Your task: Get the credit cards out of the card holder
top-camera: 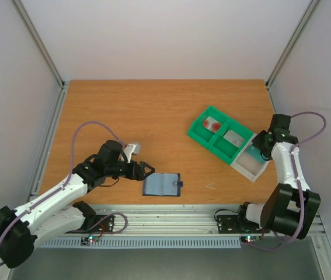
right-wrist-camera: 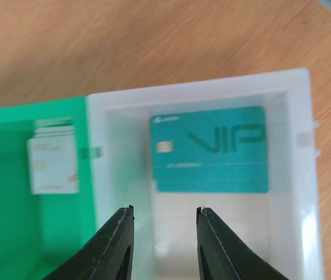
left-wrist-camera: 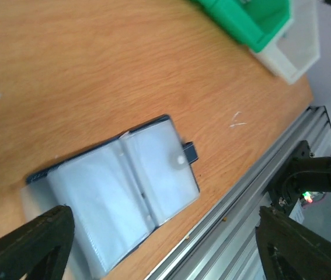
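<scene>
While the left gripper (top-camera: pixel 146 170) and right gripper (right-wrist-camera: pixel 164 211) gape, the card holder (left-wrist-camera: pixel 121 189) lies open (slate-blue, translucent pockets).

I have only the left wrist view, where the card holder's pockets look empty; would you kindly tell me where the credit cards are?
Observer: A teal card lies flat in the white compartment at the tray's end.
Operator: Thank you. Is the right gripper holding anything?
Observer: No. The right gripper hovers open above that compartment, with nothing between its fingers.
Operator: And the green part of the tray?
Observer: Whitish cards with red blotches lie in the far compartment of the green tray.
</scene>
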